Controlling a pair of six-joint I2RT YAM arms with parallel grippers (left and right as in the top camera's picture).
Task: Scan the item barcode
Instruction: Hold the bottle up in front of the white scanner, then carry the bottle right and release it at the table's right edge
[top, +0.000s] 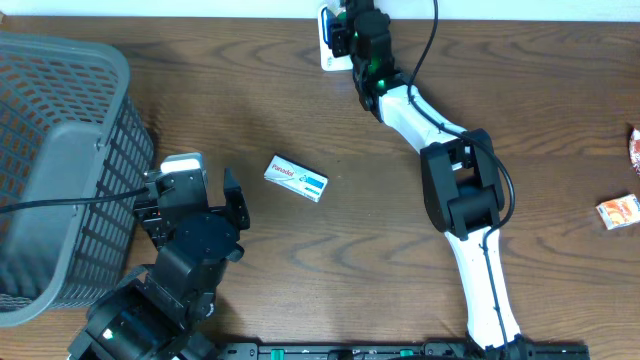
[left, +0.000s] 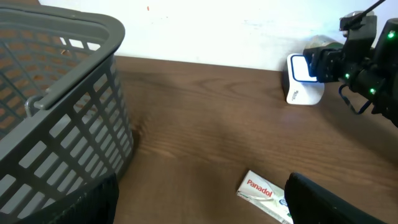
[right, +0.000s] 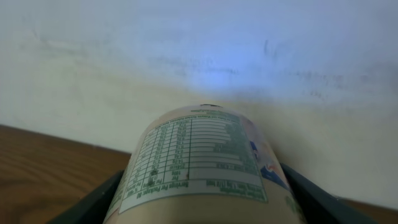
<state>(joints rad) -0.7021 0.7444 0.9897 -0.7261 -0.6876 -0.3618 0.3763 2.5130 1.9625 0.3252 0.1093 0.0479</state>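
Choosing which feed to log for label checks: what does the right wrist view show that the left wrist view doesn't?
Only the right wrist view: close up, the printed nutrition table on a pale cylindrical container clamped in the right end effector. Only the left wrist view: a grey plastic lattice basket, a white cardboard Panadol box, and a white barcode scanner with a lit window. Both: the brown wooden table and the white wall behind it.
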